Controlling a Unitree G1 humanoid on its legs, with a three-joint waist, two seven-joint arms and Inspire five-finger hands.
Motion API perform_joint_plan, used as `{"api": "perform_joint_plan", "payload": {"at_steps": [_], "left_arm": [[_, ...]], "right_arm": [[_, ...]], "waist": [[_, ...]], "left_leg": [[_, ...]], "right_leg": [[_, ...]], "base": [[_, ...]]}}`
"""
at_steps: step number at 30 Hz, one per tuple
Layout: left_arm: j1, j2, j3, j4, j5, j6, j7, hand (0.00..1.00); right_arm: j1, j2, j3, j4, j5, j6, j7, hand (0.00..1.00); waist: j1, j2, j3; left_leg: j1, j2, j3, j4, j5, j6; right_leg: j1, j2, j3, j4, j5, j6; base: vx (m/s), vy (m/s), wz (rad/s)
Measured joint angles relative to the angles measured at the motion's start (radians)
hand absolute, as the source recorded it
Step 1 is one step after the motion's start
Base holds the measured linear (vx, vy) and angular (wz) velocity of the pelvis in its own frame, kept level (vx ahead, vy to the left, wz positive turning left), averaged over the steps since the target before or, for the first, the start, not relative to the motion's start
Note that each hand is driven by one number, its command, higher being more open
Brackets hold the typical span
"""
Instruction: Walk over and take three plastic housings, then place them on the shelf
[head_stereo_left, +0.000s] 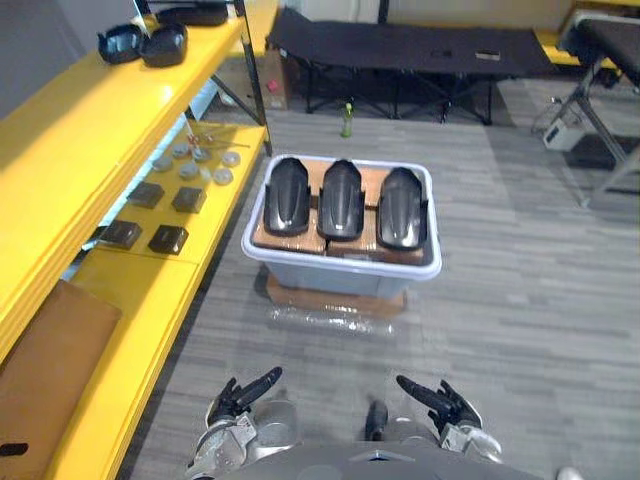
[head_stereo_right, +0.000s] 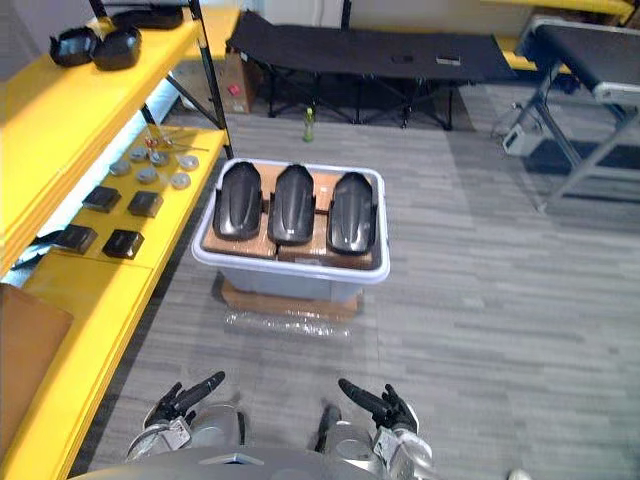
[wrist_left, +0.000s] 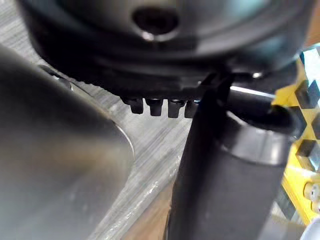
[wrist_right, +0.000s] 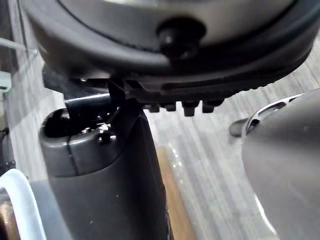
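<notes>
Three black plastic housings lie side by side on cardboard in a grey bin (head_stereo_left: 340, 268) on the floor ahead: left housing (head_stereo_left: 287, 196), middle housing (head_stereo_left: 340, 199), right housing (head_stereo_left: 402, 207). My left hand (head_stereo_left: 243, 395) and right hand (head_stereo_left: 435, 398) hang low at the near edge, well short of the bin, fingers straight and holding nothing. The yellow shelf (head_stereo_left: 90, 120) runs along the left, with two more dark housings (head_stereo_left: 145, 44) on its upper level.
The shelf's lower level (head_stereo_left: 200, 215) carries small black blocks (head_stereo_left: 170, 238) and grey discs (head_stereo_left: 222, 176). A cardboard sheet (head_stereo_left: 50, 360) leans at the near left. A black cot (head_stereo_left: 400, 50), a green bottle (head_stereo_left: 347, 120) and a bench frame (head_stereo_left: 600, 90) stand beyond the bin.
</notes>
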Motion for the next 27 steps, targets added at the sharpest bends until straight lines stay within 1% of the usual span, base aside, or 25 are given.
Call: {"api": "perform_joint_plan", "payload": {"at_steps": [1, 2, 3, 4, 5, 6, 7, 8, 9, 10, 11, 14, 16, 18, 19, 20, 22, 24, 27], "left_arm": [[-0.005, 0.006, -0.008, 0.001, 0.008, -0.001, -0.007, 1.00], [-0.008, 0.008, -0.008, 0.003, 0.012, -0.001, -0.011, 1.00], [-0.013, 0.012, -0.011, 0.007, 0.031, 0.000, -0.019, 1.00], [-0.014, 0.015, -0.032, 0.007, 0.039, 0.000, -0.023, 1.00], [-0.017, 0.021, -0.039, 0.007, 0.042, 0.001, -0.030, 1.00], [-0.016, 0.035, -0.053, 0.002, 0.044, 0.002, -0.036, 1.00], [-0.023, 0.059, -0.076, -0.007, 0.052, 0.001, -0.037, 1.00], [-0.031, 0.070, -0.088, -0.006, 0.092, 0.005, -0.038, 1.00], [-0.031, 0.071, -0.095, -0.006, 0.114, 0.006, -0.038, 1.00], [-0.027, 0.081, -0.107, -0.006, 0.146, 0.006, -0.038, 1.00], [-0.027, 0.084, -0.108, -0.006, 0.153, 0.006, -0.038, 1.00], [-0.026, 0.096, -0.107, -0.004, 0.153, 0.010, -0.034, 1.00], [-0.022, 0.095, -0.107, -0.003, 0.151, 0.023, -0.033, 1.00], [-0.020, 0.097, -0.103, -0.005, 0.147, 0.026, -0.036, 1.00], [-0.019, 0.097, -0.102, -0.006, 0.147, 0.026, -0.036, 1.00], [-0.019, 0.099, -0.092, -0.008, 0.148, 0.026, -0.036, 1.00], [-0.019, 0.099, -0.072, -0.007, 0.151, 0.029, -0.036, 1.00], [-0.016, 0.106, -0.056, -0.012, 0.151, 0.046, -0.039, 1.00], [-0.006, 0.112, -0.033, -0.016, 0.153, 0.046, -0.043, 1.00]], "right_arm": [[0.000, 0.000, -0.013, -0.053, -0.001, 0.001, -0.007, 1.00], [0.000, 0.000, -0.015, -0.076, -0.002, 0.002, -0.010, 1.00], [0.004, -0.002, -0.026, -0.117, -0.004, 0.006, -0.025, 1.00], [0.009, -0.010, -0.033, -0.148, -0.003, 0.008, -0.041, 1.00], [0.006, -0.010, -0.034, -0.156, -0.003, 0.008, -0.050, 1.00], [-0.003, -0.002, -0.029, -0.177, -0.003, 0.008, -0.063, 1.00], [-0.004, 0.005, -0.016, -0.213, -0.003, 0.008, -0.073, 1.00], [-0.013, 0.006, -0.002, -0.253, -0.001, 0.008, -0.086, 1.00], [-0.013, 0.006, -0.001, -0.278, 0.006, 0.009, -0.093, 1.00], [-0.010, 0.006, -0.001, -0.355, 0.040, 0.010, -0.108, 1.00], [-0.009, 0.006, -0.001, -0.389, 0.041, 0.011, -0.116, 1.00], [-0.011, -0.005, -0.013, -0.524, -0.007, 0.011, -0.146, 1.00], [-0.021, -0.033, -0.035, -0.577, -0.012, 0.011, -0.145, 1.00], [-0.040, -0.085, -0.075, -0.629, -0.046, 0.010, -0.147, 1.00], [-0.051, -0.098, -0.085, -0.637, -0.047, 0.010, -0.147, 1.00], [-0.066, -0.132, -0.104, -0.661, -0.046, 0.013, -0.146, 1.00], [-0.084, -0.178, -0.145, -0.690, -0.045, 0.016, -0.144, 1.00], [-0.113, -0.249, -0.188, -0.714, -0.040, 0.029, -0.143, 1.00], [-0.166, -0.328, -0.199, -0.714, -0.018, 0.051, -0.149, 1.00]], "waist": [[-0.013, 0.000, 0.000], [-0.023, 0.000, 0.001], [-0.031, -0.001, 0.004], [-0.030, 0.002, 0.004], [-0.029, 0.001, 0.007], [-0.025, -0.023, 0.018], [-0.021, -0.047, 0.026], [-0.021, -0.058, 0.033], [-0.020, -0.059, 0.033], [-0.023, -0.057, 0.033], [-0.023, -0.056, 0.032], [-0.024, -0.056, 0.032], [-0.023, -0.057, 0.032], [-0.022, -0.058, 0.033], [-0.023, -0.058, 0.033], [-0.023, -0.060, 0.034], [-0.027, -0.063, 0.036], [-0.030, -0.068, 0.045], [-0.034, -0.069, 0.055]], "left_leg": [[-0.010, -0.003, 0.036, -0.147, 0.014, 0.008], [-0.015, -0.006, 0.046, -0.207, 0.026, 0.006], [-0.015, -0.011, 0.057, -0.328, 0.080, 0.006], [0.001, -0.013, 0.057, -0.412, 0.197, -0.002], [0.019, -0.031, 0.067, -0.426, 0.224, -0.002], [0.039, -0.060, 0.076, -0.441, 0.236, 0.003], [0.041, -0.085, 0.090, -0.439, 0.223, 0.019], [0.036, -0.101, 0.102, -0.423, 0.211, 0.030], [0.035, -0.106, 0.108, -0.414, 0.200, 0.035], [0.035, -0.113, 0.121, -0.389, 0.176, 0.045], [0.037, -0.114, 0.126, -0.384, 0.168, 0.047], [0.038, -0.112, 0.131, -0.359, 0.144, 0.049], [0.034, -0.109, 0.124, -0.345, 0.131, 0.046], [-0.002, -0.103, 0.097, -0.312, 0.108, 0.044], [-0.015, -0.101, 0.091, -0.301, 0.103, 0.043], [-0.037, -0.094, 0.084, -0.280, 0.098, 0.044], [-0.056, -0.093, 0.073, -0.262, 0.096, 0.045], [-0.071, -0.093, 0.056, -0.250, 0.094, 0.047], [-0.102, -0.092, 0.046, -0.235, 0.091, 0.045]], "right_leg": [[0.008, -0.014, -0.003, -0.016, 0.004, 0.010], [0.008, -0.024, -0.007, -0.021, 0.006, 0.015], [0.009, -0.043, -0.009, -0.025, 0.003, 0.034], [0.015, -0.058, -0.003, -0.024, -0.003, 0.058], [0.022, -0.072, 0.005, -0.024, -0.008, 0.074], [0.025, -0.094, 0.020, -0.029, 0.000, 0.090], [0.025, -0.121, 0.022, -0.033, -0.001, 0.093], [0.020, -0.141, 0.026, -0.033, 0.004, 0.102], [0.018, -0.147, 0.030, -0.033, 0.009, 0.109], [0.018, -0.158, 0.044, -0.034, 0.016, 0.119], [0.018, -0.160, 0.046, -0.035, 0.019, 0.124], [0.020, -0.159, 0.048, -0.036, 0.023, 0.130], [0.022, -0.155, 0.049, -0.038, 0.024, 0.131], [0.010, -0.147, 0.047, -0.050, 0.026, 0.134], [0.001, -0.144, 0.048, -0.050, 0.026, 0.135], [-0.011, -0.139, 0.048, -0.049, 0.026, 0.136], [-0.017, -0.135, 0.047, -0.048, 0.027, 0.137], [-0.023, -0.132, 0.042, -0.045, 0.027, 0.137], [-0.047, -0.131, 0.040, -0.038, 0.025, 0.135]], "base": [[0.26, 0.034, 0.14], [0.26, 0.100, 0.15], [0.18, 0.141, 0.11], [0.28, 0.257, 0.03], [0.22, 0.233, -0.06], [0.19, 0.225, -0.10], [0.15, 0.183, -0.13], [0.12, 0.181, -0.16], [0.13, 0.200, -0.27], [0.08, 0.151, -0.27], [0.08, 0.147, -0.31], [0.02, 0.046, -0.16], [0.00, 0.008, -0.04], [-0.05, 0.004, 0.00], [-0.08, 0.005, -0.10], [-0.08, 0.011, -0.05], [-0.09, 0.015, 0.05], [-0.11, 0.015, 0.11], [-0.09, 0.022, 0.07]]}}
